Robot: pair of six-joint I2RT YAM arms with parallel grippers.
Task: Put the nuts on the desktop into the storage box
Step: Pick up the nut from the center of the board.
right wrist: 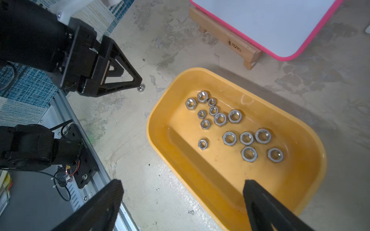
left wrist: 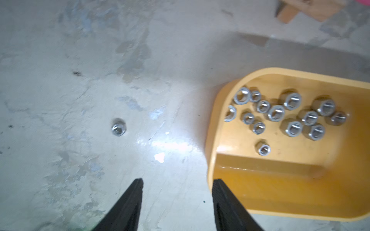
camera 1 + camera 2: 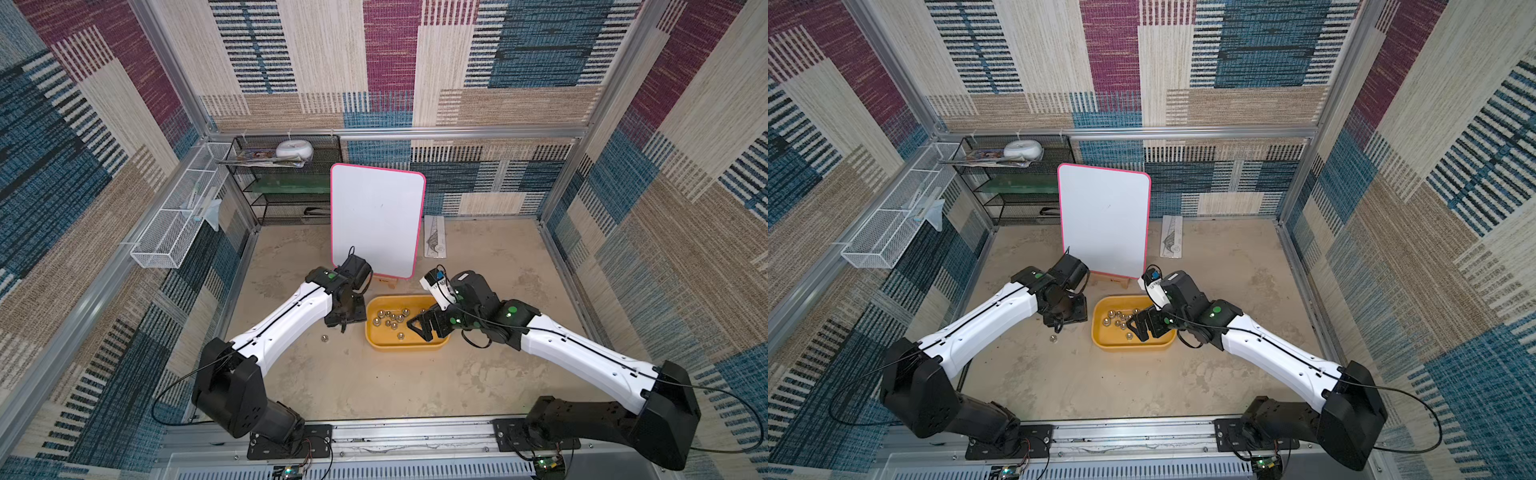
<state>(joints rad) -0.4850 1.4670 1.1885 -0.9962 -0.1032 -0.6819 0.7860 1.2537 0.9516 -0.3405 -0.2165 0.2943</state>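
Left arm (image 3: 291,330) and right arm (image 3: 582,357) are clad in white shells with black joints. Green dots (image 3: 331,274) are applied and black cables (image 3: 278,317) are routed externally.

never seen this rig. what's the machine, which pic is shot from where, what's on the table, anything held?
The machine is two robot arms fixed along one edge of a beige desktop. Each arm ends in a pincer-like hand.

The two wide pictures come from one camera pair overhead, so they show nearly the same whole scene. The two close pictures come from a camera on each wrist, looking past that arm's hand.

On the desktop is a yellow storage box with loose nuts in it. One stray nut lies outside the box. Behind it, a pink-edged whiteboard stands on a wooden stand.

The left hand is open and low beside the box, near the stray nut, holding nothing. The right hand is open over the box and also empty.
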